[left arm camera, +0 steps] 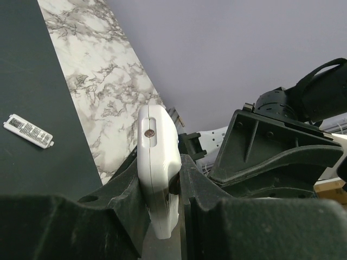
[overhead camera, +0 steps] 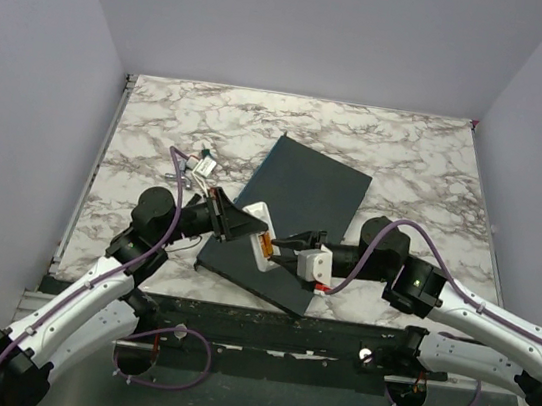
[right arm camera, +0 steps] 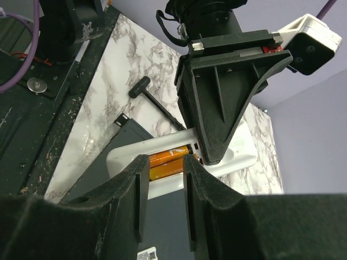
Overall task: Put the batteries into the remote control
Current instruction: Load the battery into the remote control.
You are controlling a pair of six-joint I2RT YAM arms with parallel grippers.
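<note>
The white remote control (overhead camera: 254, 221) is held on edge over the dark slab, my left gripper (left arm camera: 162, 181) shut on it. In the left wrist view its narrow end (left arm camera: 156, 142) sticks up between the fingers. The right wrist view looks at its back (right arm camera: 241, 154), where two orange batteries (right arm camera: 174, 154) lie side by side in the recessed bay. My right gripper (right arm camera: 165, 169) stands open just in front of that bay. Its jaws hold nothing and the slab shows through the gap. From above, the batteries (overhead camera: 264, 251) show as an orange spot between both grippers.
A large dark grey slab (overhead camera: 308, 193) lies tilted on the marble table (overhead camera: 419, 158). A small white labelled piece (left arm camera: 28, 131) rests on the slab. A black T-shaped tool (right arm camera: 142, 85) and a small white wired part (overhead camera: 203, 165) lie left of the slab. Grey walls enclose three sides.
</note>
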